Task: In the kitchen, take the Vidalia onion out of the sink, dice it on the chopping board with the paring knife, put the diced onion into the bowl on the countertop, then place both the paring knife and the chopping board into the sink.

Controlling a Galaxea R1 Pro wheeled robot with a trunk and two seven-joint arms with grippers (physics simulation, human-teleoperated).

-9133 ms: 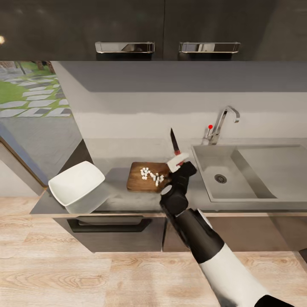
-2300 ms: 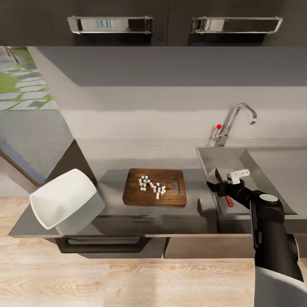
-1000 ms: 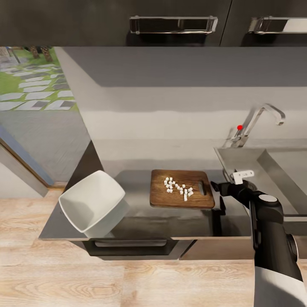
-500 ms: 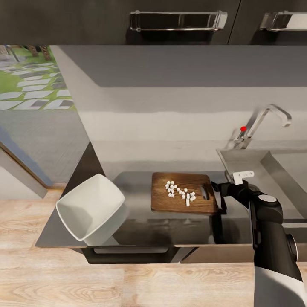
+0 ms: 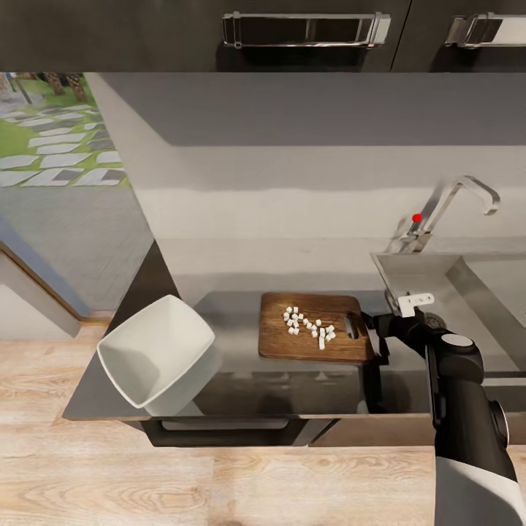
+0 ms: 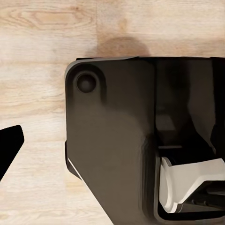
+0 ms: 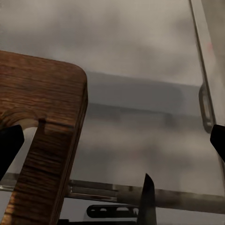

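My right hand, fingers spread wide and empty, should straddle the chopping board edge squarely, keeping diced onion level.

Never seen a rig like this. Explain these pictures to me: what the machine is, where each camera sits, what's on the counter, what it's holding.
This is a simulated two-armed wheeled robot in a kitchen. The large picture comes from its head, looking down. On the countertop are a white bowl and a wooden board with diced onion on it. The sink is to the right. The right arm reaches to the board's sink-side end. Its wrist camera shows the jaws open there, holding nothing. The left wrist camera looks down at the floor and the robot's dark base.
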